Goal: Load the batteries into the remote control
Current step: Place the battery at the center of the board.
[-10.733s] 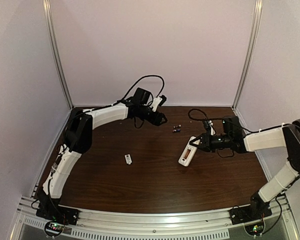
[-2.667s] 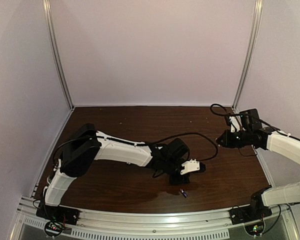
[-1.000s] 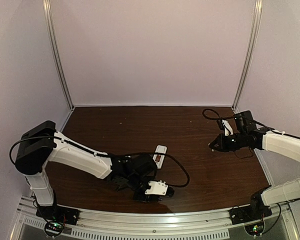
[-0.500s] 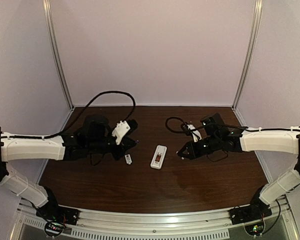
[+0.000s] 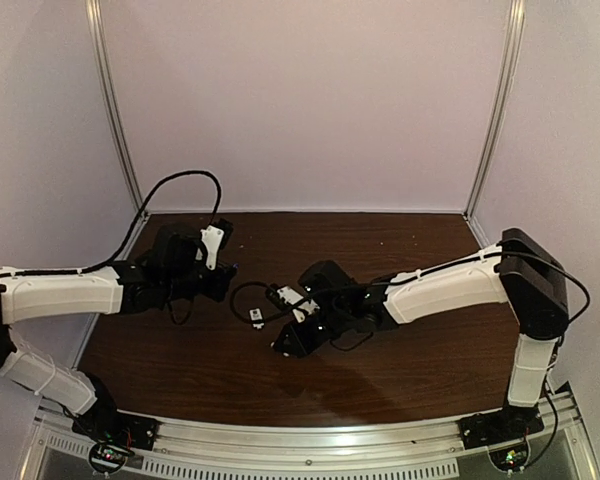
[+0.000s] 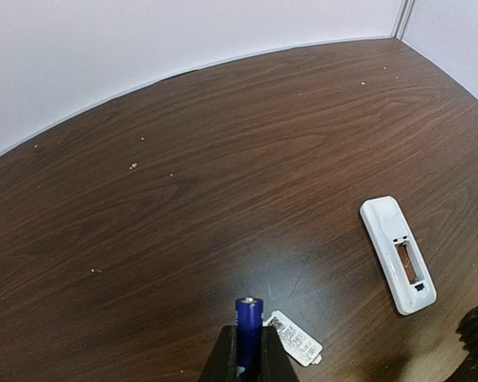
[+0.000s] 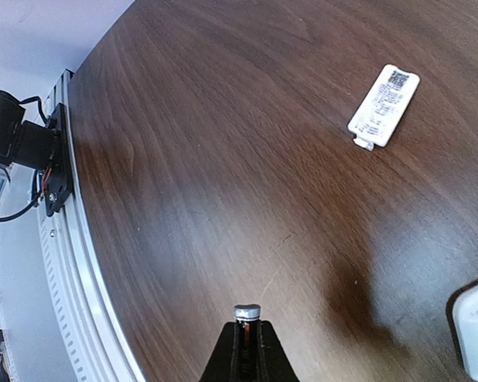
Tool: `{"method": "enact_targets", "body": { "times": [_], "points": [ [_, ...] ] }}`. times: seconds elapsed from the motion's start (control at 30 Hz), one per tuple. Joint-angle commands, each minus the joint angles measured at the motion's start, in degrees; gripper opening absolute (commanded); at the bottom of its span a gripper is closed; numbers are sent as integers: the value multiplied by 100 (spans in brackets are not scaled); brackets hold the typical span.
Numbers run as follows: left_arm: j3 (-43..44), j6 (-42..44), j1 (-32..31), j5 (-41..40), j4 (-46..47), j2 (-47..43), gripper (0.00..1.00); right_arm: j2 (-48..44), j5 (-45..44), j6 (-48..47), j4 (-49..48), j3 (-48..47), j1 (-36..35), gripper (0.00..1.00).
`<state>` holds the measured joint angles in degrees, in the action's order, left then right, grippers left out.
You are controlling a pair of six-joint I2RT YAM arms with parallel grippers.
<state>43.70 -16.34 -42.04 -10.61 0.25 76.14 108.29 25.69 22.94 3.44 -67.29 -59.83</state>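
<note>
Table [image 6: 183, 159]: remote [image 6: 392, 243] bay-up on L wrist cam; top hides it

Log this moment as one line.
left gripper shut on blue battery | right gripper shut on second battery | remote control bay up | cover off

I see a slim cylindrical bluish-purple battery [image 6: 248, 317] with a silvery cap, between the black fingers of my left gripper [image 6: 247, 344]. Just right of that hand is a small flat white plastic cover [image 6: 295, 339] with a black printed label. Further right is the long white plastic remote control [image 6: 397, 255], its bay reddish-brown. The dark brown wood-grain table [image 6: 183, 199] has pale specks. In my black right gripper [image 7: 247, 344], the slim second battery [image 7: 247, 313] shows a silvery end; its body colour is hidden.
</note>
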Motion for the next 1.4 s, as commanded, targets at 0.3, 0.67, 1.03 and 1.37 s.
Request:
{"method": "enact_targets", "body": {
  "times": [0.3, 0.67, 1.03, 1.37],
  "points": [
    [64, -417, 82, -71, -195, 675, 0, 1006, -766, -83, 64, -560, -167, 20],
    [-516, -680, 82, 1344, 172, 732, 0, 636, -842, -172, 193, -581, -159, 37],
    [-845, -838, -304, 1656, -264, 794, 0, -901, -906, -176, 295, -445, 287, 50],
    [-408, -1010, -744, 1159, -640, 1554, 4, -2120, -1242, -288, 404, 417, 1042, 58]
  ]
}}
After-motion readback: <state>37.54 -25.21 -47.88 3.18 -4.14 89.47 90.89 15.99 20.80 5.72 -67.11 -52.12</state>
